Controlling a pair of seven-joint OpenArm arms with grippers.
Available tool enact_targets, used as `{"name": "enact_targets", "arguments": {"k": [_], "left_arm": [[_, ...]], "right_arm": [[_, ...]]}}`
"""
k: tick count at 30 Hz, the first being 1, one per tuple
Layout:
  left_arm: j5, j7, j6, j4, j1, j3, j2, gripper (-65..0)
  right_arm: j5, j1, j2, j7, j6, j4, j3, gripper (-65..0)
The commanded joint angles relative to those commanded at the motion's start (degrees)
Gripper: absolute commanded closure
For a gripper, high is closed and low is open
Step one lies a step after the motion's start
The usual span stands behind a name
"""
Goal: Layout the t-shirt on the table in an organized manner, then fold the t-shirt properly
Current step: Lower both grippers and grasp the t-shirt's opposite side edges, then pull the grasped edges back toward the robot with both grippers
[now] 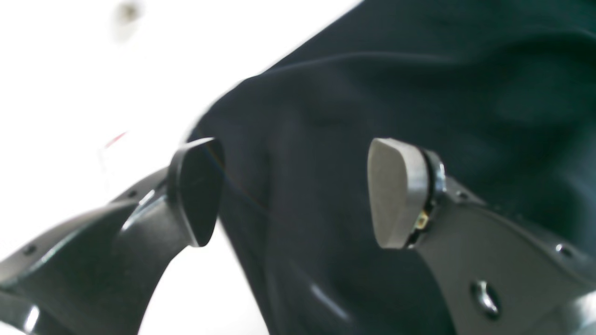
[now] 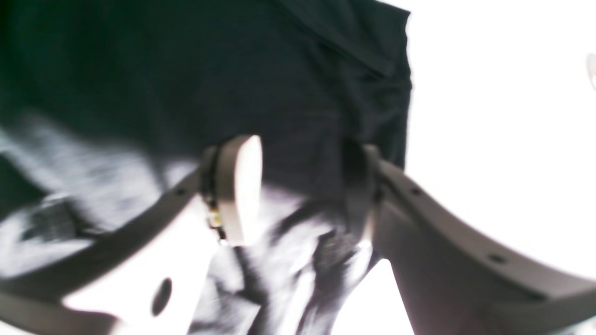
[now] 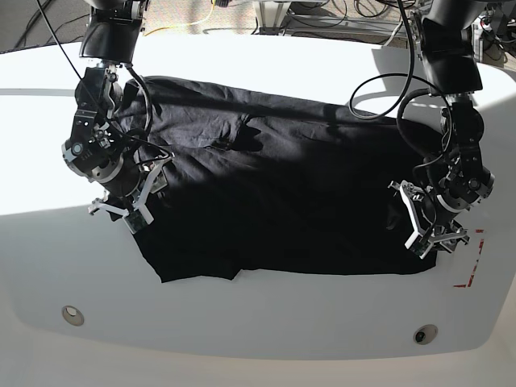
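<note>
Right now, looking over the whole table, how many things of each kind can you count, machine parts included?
Shirt: 1, black
Table: 1, white
Metal discs: 2
Red dashed mark: 1
Tools: 2, left tool and right tool, both open
Total: 7

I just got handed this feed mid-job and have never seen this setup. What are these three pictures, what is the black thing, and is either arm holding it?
Two robot arms work over a white table. The base view looks down from above; the other two come from cameras on each wrist, looking past the jaws. The black thing is a t-shirt, spread mostly flat with some creases. The left gripper is at the shirt's edge near a red dashed mark; its jaws stand apart over the cloth, gripping nothing. The right gripper is at the opposite edge, also open and holding nothing. Two metal discs sit near the front rim.
</note>
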Motion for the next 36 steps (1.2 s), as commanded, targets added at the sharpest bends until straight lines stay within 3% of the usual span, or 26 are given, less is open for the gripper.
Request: {"name": "enact_targets", "arguments": {"k": [9,16,31,36], "left_arm": [[-12.0,8.4,0.0,6.4,8.3,-7.6,-1.0,-60.0],[-18.7,10.0,0.0,6.5,14.2,-9.0,-4.3,-58.5],[-20.1,10.3,0.0,13.6,24.6,-11.9,-5.1,-56.4],[-20.3,10.3,0.0,15.2,29.9,-14.6,-5.0,-53.7]], "right_arm": [[0.0,-10.8,-3.0,-0.1,0.0,7.2,4.5,-45.0],[0.2,-17.6,-6.6,-0.1,0.0,9.0,8.1,-45.5],[0.7,-24.9,-8.4,-0.1,0.0,9.1,8.0,-45.3],[5.6,-28.5,-8.0,-0.1,0.0,9.1,8.0,-45.3]]}}
